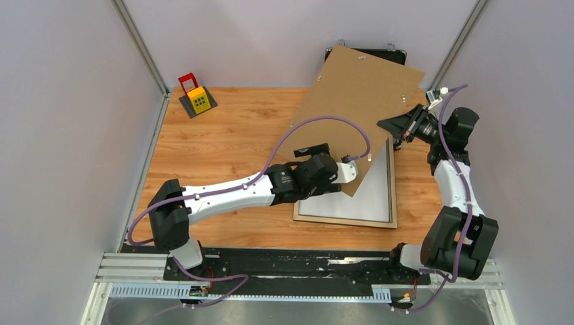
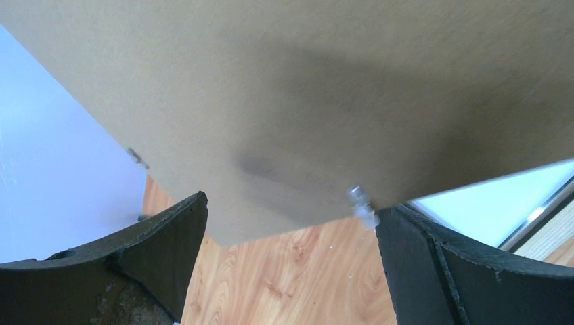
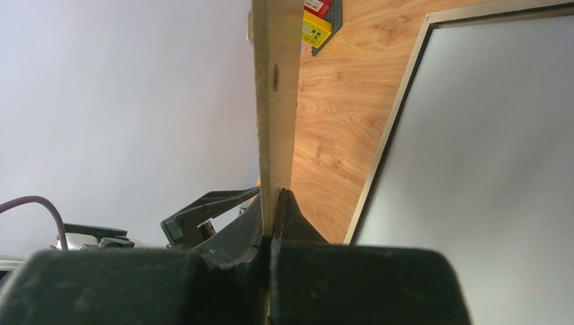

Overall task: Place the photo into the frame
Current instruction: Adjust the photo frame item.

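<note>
Step in hand: by the look of it, getting the brown backing board (image 1: 355,95) clear of the frame (image 1: 345,221), so the opening is free for the photo.
Doing it well: carry the board up and away without letting its low corner drag across the pale pane inside the rails. A pinch on a thin edge lets a big sheet swing, so I would go slowly and take a second grip low down to steady it. Set it on bare table (image 1: 223,135), well apart from the frame.
Right gripper (image 3: 276,200): pressed together on the board's edge. The sheet stands thin-side-on between its fingers, tilted up off the table.
Left gripper (image 2: 291,203): spread wide and holding nothing, just above the board's low end. A small clip (image 2: 362,203) on the board sits close to its right finger (image 2: 433,257); I cannot tell whether they touch.
Frame against the grippers: it lies flat on the table, pale face up, below both. The tilted board hides its far end. The left gripper is over its left part and the right gripper is near its far right corner.
Photo: I cannot pick it out, since the frame's opening shows only a plain pale surface. A dark flat thing (image 1: 369,50) pokes out behind the board at the back wall, too covered to name.
Bystander: red-and-yellow block (image 1: 196,98) at the far left, well apart.
</note>
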`<act>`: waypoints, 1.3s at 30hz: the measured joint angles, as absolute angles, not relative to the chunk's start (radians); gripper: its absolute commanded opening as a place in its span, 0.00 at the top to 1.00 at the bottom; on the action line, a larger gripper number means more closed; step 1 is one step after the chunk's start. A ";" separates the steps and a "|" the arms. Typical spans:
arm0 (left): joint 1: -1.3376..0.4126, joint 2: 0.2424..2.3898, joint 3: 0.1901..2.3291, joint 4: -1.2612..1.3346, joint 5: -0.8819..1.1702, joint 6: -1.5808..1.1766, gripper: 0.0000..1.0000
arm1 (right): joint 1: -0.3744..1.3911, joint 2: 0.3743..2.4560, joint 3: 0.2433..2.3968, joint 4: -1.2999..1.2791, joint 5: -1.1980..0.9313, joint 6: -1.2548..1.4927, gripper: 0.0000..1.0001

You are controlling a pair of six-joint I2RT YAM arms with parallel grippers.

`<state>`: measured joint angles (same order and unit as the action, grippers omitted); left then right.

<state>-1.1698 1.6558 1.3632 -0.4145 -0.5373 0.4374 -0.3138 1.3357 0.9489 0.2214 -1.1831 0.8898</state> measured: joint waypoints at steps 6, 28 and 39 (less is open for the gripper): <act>-1.128 1.633 1.343 -0.427 -0.509 0.437 0.00 | -0.321 1.332 0.949 0.221 -1.195 0.889 1.00; -1.075 1.417 1.245 -0.549 -0.384 0.435 0.00 | -0.391 1.335 0.955 0.069 -1.293 0.787 1.00; -0.978 1.248 1.274 -0.752 -0.128 0.447 0.00 | -0.451 1.396 0.993 -0.333 -1.296 0.437 1.00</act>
